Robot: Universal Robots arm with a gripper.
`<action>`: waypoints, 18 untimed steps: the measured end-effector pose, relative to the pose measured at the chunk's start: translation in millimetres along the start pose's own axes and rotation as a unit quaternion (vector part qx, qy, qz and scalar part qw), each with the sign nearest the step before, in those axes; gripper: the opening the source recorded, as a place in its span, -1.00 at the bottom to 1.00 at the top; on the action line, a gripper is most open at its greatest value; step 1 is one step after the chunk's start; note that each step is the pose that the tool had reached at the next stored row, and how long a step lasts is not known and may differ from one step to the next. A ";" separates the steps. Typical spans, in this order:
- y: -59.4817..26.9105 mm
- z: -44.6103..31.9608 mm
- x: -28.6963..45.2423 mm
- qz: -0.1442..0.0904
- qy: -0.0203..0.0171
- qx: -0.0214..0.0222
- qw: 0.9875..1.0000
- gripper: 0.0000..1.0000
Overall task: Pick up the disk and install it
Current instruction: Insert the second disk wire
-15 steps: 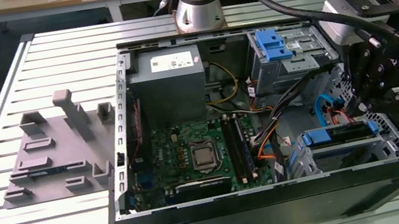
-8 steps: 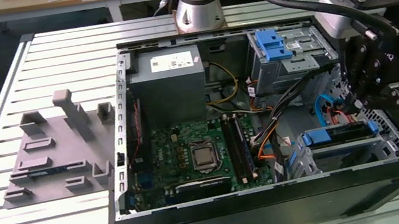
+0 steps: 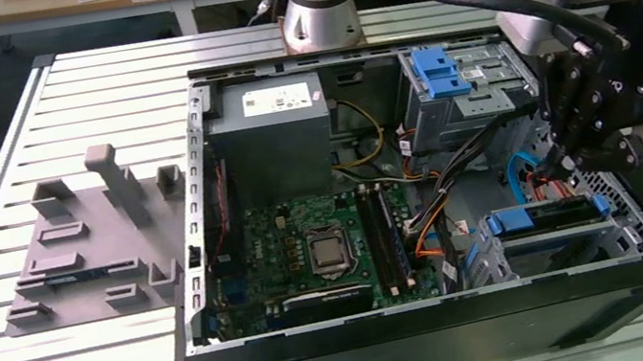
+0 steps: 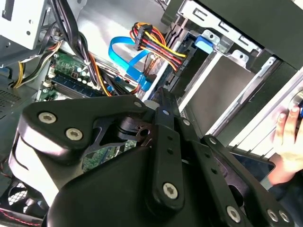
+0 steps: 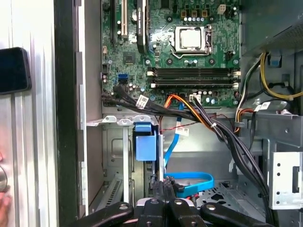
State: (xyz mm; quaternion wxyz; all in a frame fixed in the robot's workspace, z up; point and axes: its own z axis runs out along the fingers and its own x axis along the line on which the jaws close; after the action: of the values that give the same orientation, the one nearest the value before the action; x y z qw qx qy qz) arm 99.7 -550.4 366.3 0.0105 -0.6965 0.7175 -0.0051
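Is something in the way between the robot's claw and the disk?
Nothing that I can see. In the exterior view the gripper hangs right above the disk. A blue cable runs close beside them, not between.

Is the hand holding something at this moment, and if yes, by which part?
It cannot be told. The hand is at the open top of the computer case, above the disk in its bay, but any contact is hidden.

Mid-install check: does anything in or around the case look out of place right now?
Yes: a person's hand is on the table outside the computer case, well away from the gripper that hangs over the drive bay. A loose blue cable also lies across the bay floor.
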 end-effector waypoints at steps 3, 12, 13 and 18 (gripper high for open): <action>0.3 -0.2 -1.3 0.000 0.000 0.000 1.000 -0.79; 0.7 -0.1 -14.8 0.001 0.000 0.000 1.000 -0.65; 0.8 -0.1 -15.7 0.001 0.000 0.000 1.000 -0.65; 0.8 1.6 -16.6 0.001 0.000 0.000 1.000 -0.65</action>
State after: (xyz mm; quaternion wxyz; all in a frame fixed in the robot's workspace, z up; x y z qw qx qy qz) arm 99.4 -533.8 364.9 0.0105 -0.6955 0.7185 -0.0045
